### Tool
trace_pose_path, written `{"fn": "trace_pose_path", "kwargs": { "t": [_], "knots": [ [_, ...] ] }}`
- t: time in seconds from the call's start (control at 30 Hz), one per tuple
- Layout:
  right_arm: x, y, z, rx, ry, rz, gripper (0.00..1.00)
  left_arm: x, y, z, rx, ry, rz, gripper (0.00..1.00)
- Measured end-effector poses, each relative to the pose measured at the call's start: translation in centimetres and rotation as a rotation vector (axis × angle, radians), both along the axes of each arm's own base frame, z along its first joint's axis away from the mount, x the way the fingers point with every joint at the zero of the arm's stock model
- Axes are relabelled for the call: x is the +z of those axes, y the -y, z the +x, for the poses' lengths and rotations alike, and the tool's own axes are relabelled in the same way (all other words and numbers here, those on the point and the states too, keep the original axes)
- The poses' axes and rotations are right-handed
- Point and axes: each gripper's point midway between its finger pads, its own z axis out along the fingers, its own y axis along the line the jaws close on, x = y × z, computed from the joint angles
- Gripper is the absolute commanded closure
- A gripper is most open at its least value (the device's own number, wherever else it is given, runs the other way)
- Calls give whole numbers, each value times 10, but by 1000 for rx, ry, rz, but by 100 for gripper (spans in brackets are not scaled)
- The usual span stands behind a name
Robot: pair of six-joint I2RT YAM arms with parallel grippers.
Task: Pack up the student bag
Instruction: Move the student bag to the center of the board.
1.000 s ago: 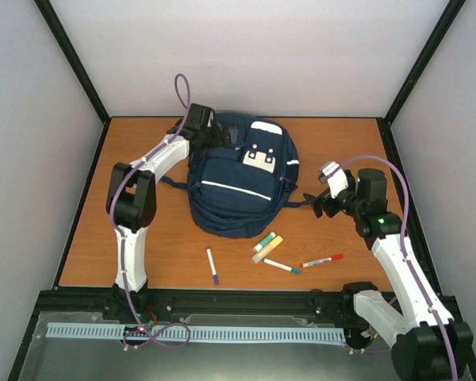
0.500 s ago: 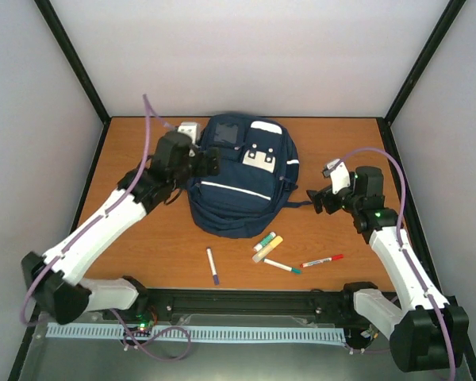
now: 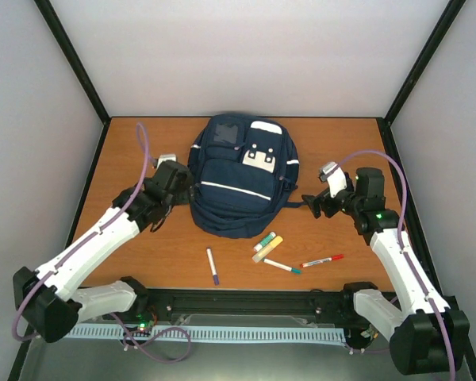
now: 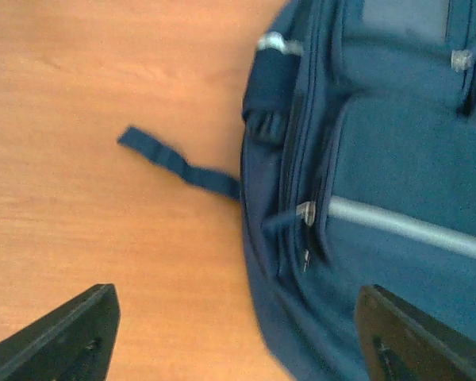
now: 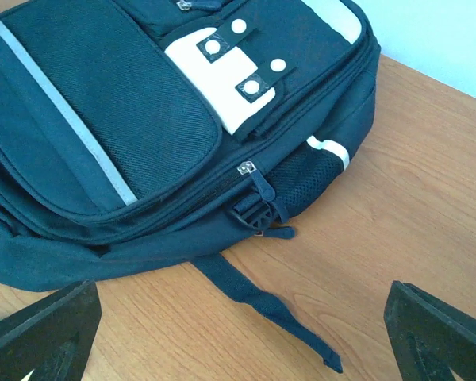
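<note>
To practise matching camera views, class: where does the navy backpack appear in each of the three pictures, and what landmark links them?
Top external: student bag, centre of the table.
Left wrist: it fills the right side.
Right wrist: it fills the upper left.
Shared landmark: the pale stripe across its front pocket.

Bright, even, soft-shadowed light; the student bag motion-blurred in the left wrist view.

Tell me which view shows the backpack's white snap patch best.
The right wrist view: the white snap patch is close and sharp, its snaps distinct. The top external view shows it small on the student bag. The left wrist view shows at most a white sliver.
</note>
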Motion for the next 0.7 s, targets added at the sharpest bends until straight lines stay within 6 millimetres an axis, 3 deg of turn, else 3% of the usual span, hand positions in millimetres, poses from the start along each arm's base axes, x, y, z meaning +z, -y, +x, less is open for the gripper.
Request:
{"fn": "trace_pose_path", "kwargs": {
  "t": [0.17,0.27,0.5,0.7],
  "knots": [
    [-3,-3,-2,32,-3,-8,0,-36,4,-41,-61,-148,-102,41],
    [-8,-4,-3,46,-21,-11,0,-58,16,-61,-109,-247,-172,46],
    [-16,-8,-6,73,-59,-6,0,-107,51,-117,-215,-464,-246,45],
    [-13,-11,-8,93,-56,3,0,-131,69,-137,-239,-551,-196,41]
  ]
}}
